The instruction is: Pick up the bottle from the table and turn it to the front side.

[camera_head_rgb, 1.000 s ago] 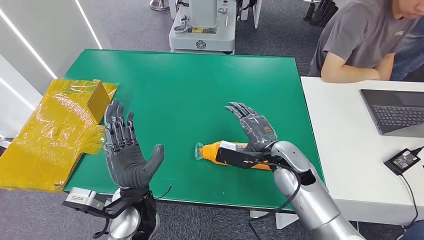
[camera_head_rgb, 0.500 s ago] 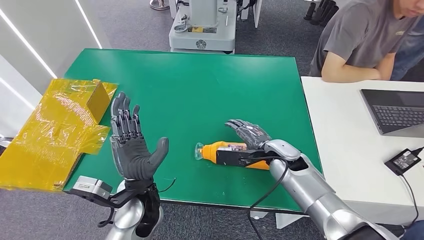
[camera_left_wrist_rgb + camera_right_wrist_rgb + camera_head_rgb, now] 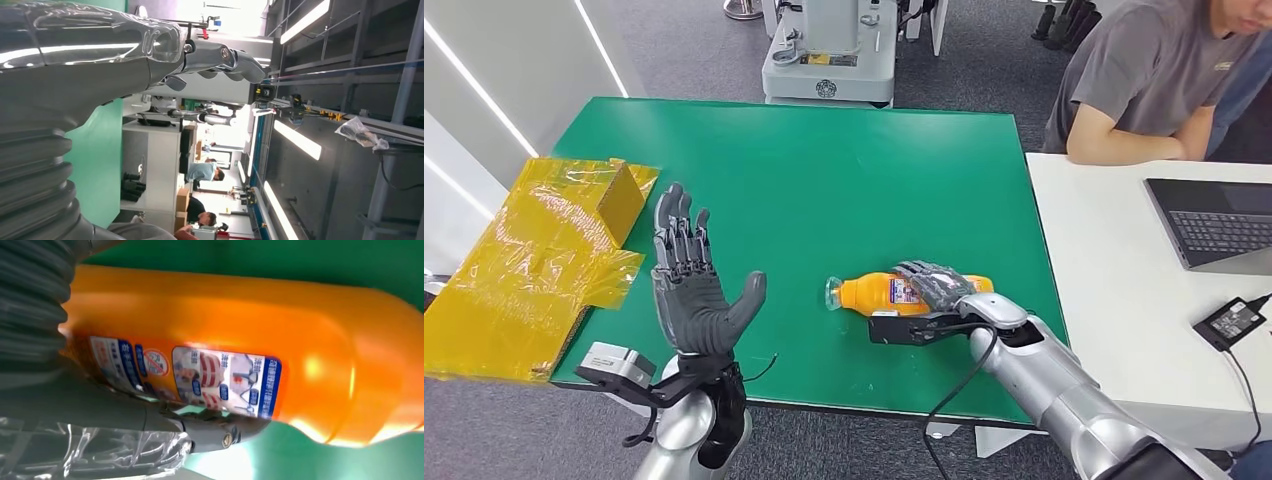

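Since half a second ago the right hand [image 3: 932, 283] has come down over the bottle [image 3: 876, 293], and the bottle has shifted slightly toward 12 o'clock on the table [image 3: 824, 170], its label now facing up. The left hand [image 3: 692, 300] has edged a little toward 3 o'clock, palm still raised.

There is one orange bottle, lying on its side near the table's 5 o'clock area, cap end pointing toward 9 o'clock. One green table holds it. One sheet of yellow plastic [image 3: 524, 270] hangs off the table's 9 o'clock edge.

The right hand lies across the bottle's body, fingers draped over it and the thumb [image 3: 210, 432] against its side just below the label [image 3: 220, 377]; it does not hold the bottle. The left hand is spread wide, fingers apart, holding nothing, hovering well apart from the bottle.
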